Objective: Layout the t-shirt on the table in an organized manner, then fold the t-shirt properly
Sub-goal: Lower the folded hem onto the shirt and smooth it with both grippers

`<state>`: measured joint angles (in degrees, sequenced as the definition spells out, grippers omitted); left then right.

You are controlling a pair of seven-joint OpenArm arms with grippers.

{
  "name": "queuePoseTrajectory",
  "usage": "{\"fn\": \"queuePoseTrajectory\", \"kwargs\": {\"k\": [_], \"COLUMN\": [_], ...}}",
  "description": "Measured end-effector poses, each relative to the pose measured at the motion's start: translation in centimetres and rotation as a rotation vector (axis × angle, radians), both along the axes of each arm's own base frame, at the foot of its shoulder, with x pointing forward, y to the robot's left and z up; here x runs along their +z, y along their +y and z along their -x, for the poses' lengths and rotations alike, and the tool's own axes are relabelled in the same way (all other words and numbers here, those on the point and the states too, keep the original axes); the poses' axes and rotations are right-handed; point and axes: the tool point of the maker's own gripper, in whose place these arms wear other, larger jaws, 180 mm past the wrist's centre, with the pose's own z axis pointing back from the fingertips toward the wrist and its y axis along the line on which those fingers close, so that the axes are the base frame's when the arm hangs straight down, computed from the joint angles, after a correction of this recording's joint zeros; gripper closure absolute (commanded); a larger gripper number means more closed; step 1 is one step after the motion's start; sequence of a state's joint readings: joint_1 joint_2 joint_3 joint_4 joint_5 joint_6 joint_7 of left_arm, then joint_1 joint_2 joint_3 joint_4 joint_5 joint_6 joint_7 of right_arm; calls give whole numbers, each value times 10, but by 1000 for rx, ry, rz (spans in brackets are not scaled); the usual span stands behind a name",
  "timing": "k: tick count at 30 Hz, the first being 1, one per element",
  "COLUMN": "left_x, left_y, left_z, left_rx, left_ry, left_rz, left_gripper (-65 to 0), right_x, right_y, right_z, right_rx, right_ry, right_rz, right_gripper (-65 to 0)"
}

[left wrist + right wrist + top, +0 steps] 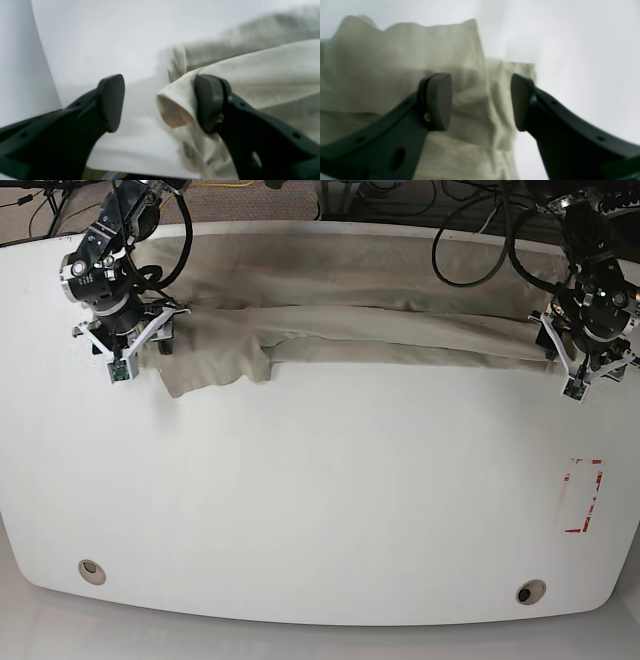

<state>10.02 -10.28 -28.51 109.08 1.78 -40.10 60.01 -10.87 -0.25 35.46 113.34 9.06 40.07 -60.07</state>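
The beige t-shirt [340, 320] lies stretched in a long band along the far edge of the white table [320, 500], reaching almost from one far corner to the other. It is folded over on itself lengthwise, with a loose flap sagging toward the middle near the far corner on the base view's left.

Both arms sit at the ends of that band. The left gripper [160, 102] has its jaws spread apart; one pad [208, 102] rests against a rolled hem of cloth, but nothing is pinched between them. The right gripper [481, 101] is also parted, hovering over a bunched corner of fabric without clamping it.

To my eye the shirt has just been let go after a stretch, and laying it out is far from finished, since it is doubled over rather than flat. To do this step well, each gripper should take a single layer at an outer corner, not the whole bundle, or the fold will simply travel with the pull. Both ends want drawing toward the near edge evenly, keeping the cloth taut between them so the sagging flap opens out. The fabric looks thin and limp, so a shallow pinch may slip.
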Motion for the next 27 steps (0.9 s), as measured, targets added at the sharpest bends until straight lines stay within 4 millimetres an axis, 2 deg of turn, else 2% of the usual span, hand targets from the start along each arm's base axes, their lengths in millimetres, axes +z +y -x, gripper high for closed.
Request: {"fn": "queuePoseTrajectory", "kwargs": {"k": [2,5,6,9,14,18,22,27], "left_x": [-14,-33,-37,-43,-47,-40,-27,-5], "left_y": [-3,-8,-7,-3,6,30,52,63], "left_z": [4,17,20,28,44,55,54,42], "left_rx": [13,14,19,31,45,74,104,105], "left_ry": [31,90,106,133,160,171,153,101], "left_rz": [32,67,67,61,55,13,-34,-83], "left_gripper": [-354,-258,-224,-174,-190,-215,-228,-228], "right_x": [-7,-20,-23,-34,-47,-45,-46,-45], "right_y": [3,4,4,5,5,-2,-3,0], "right_z": [3,9,10,15,21,21,24,24], "right_rx": [1,-12,-15,-17,-20,-19,-18,-15], "right_ry": [22,63,73,106,145,140,146,142], "right_rz": [-12,-19,-24,-41,-59,-43,-38,-50], "right_gripper": [-176,-97,-89,-89,-89,-89,-89,-89]}}
